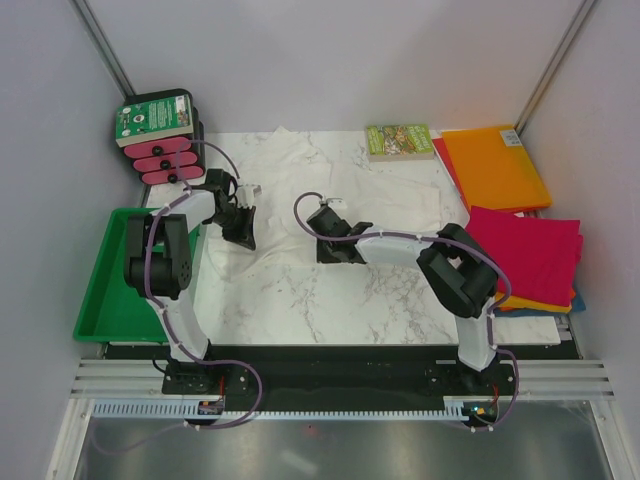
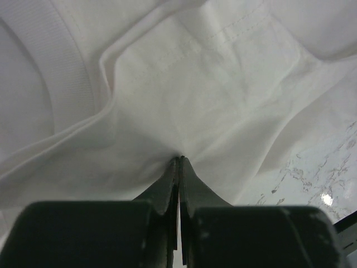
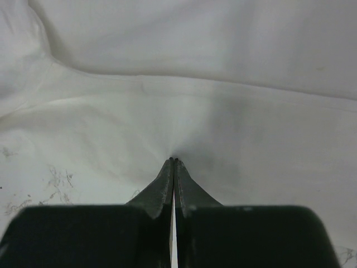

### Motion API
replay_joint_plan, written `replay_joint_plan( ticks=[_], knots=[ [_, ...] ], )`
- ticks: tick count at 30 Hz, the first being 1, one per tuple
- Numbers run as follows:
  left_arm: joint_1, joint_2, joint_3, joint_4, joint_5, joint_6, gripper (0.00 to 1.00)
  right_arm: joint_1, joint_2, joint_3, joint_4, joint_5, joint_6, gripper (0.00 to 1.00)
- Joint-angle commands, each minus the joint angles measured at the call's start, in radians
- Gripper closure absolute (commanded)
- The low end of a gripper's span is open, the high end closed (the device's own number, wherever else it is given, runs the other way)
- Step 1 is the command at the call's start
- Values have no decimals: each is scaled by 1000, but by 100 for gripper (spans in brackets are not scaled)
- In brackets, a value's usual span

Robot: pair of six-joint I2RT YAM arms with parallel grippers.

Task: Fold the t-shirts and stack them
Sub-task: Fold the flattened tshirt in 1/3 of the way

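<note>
A thin, wrinkly white t-shirt lies spread across the marble table. My left gripper is shut on its near left edge. In the left wrist view the cloth puckers into the closed tips of the left gripper, with the ribbed collar at the left. My right gripper is shut on the near edge further right. In the right wrist view creases in the cloth fan out from the tips of the right gripper. A folded magenta t-shirt tops a stack at the right, and an orange one lies behind it.
A small green-covered book lies at the back beside the orange shirt. A green tray sits off the table's left side. A green-and-pink box stands at the back left corner. Grey walls close in both sides.
</note>
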Motion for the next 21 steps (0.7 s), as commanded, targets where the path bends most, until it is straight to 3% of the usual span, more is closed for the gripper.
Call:
replay_joint_plan(
  ticks=[1, 14, 21],
  knots=[
    [12, 44, 44, 9, -55, 27, 98, -1, 20, -106, -129, -48, 48, 97],
    [37, 151, 200, -29, -150, -4, 98, 0, -52, -273, -170, -51, 102, 95],
    [43, 117, 217, -38, -213, 20, 98, -18, -62, -301, -203, -6, 116, 94]
  ],
)
